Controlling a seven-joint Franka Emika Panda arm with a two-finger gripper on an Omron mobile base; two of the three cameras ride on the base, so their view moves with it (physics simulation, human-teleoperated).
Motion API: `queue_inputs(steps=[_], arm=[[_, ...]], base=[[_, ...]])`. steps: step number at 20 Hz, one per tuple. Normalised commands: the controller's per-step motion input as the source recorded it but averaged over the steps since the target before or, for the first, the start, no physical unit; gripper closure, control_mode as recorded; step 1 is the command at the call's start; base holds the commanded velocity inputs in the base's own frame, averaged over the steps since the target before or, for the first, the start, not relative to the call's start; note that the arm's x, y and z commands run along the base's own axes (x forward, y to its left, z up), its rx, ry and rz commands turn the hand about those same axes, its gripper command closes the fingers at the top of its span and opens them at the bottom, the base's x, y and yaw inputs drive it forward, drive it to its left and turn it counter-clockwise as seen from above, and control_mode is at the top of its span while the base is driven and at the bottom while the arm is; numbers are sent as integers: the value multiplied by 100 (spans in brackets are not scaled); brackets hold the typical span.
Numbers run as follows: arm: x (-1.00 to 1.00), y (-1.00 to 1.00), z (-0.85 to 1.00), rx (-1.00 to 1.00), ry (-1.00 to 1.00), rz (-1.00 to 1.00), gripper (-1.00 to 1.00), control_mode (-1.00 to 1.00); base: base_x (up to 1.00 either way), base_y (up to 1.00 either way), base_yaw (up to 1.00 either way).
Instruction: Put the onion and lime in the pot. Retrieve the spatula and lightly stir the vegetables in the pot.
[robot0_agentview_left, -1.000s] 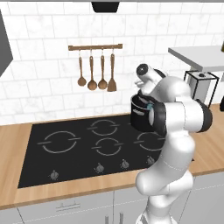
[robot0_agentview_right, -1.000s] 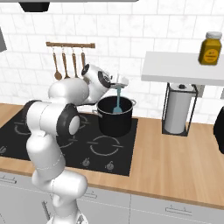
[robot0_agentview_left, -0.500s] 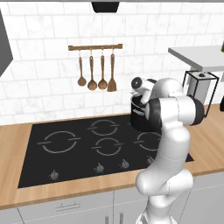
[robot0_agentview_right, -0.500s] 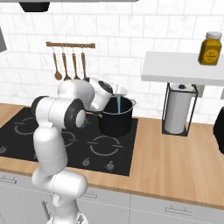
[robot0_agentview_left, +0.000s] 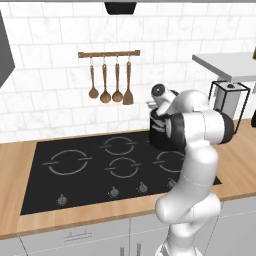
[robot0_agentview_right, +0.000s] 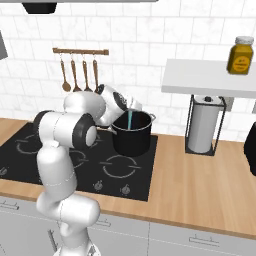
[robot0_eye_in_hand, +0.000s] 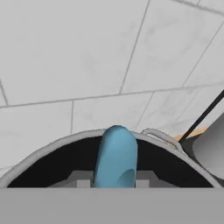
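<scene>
The black pot stands on the hob's back right burner, and its rim curves across the hand view. My gripper leans over the pot's near edge, shut on the light-blue spatula, which hangs straight down into the pot. In the hand view the spatula's handle rises between my two fingertips. My arm covers part of the pot in the left base view. The onion and lime are hidden inside the pot.
Brown wooden spoons and a turner hang on a wall rail behind the black hob. A paper-towel holder stands right of the pot under a white shelf with a yellow jar.
The hand has dropped and rolled toward the wall over the pot. The spatula has stayed about upright and gone deeper into the pot. The jaws have closed tighter.
</scene>
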Motion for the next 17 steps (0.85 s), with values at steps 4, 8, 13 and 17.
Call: queue_inputs(steps=[4, 8, 13, 17], arm=[[13, 1, 20, 13, 1, 0, 100, -100], [23, 0, 0, -3, -2, 0, 100, -100], [0, 3, -51, -6, -7, 0, 100, -100], [0, 6, -79, 0, -10, 0, 100, -100]], base=[[0, 0, 0], [0, 0, 0], [0, 0, 0], [0, 0, 0]])
